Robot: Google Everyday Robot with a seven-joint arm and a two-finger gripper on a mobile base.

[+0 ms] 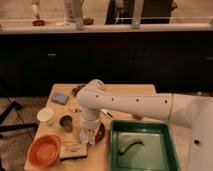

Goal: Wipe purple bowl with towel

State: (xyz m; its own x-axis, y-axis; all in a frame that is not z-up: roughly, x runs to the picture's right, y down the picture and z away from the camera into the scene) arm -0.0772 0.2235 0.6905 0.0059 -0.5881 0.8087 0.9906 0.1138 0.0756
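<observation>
The purple bowl (100,133) sits on the wooden table (120,90), mostly hidden behind my arm and the cloth; only its dark right rim shows. The pale towel (87,136) hangs down from my gripper (89,130) over the bowl's left side. My white arm (135,105) reaches in from the right and bends down to the bowl. My gripper is shut on the towel.
An orange bowl (44,150) sits at the front left, a small metal cup (66,123) and a white cup (46,116) behind it. A blue cloth (60,98) lies at the back left. A green tray (142,147) holds a pale object. A flat sponge-like block (73,150) lies near the bowl.
</observation>
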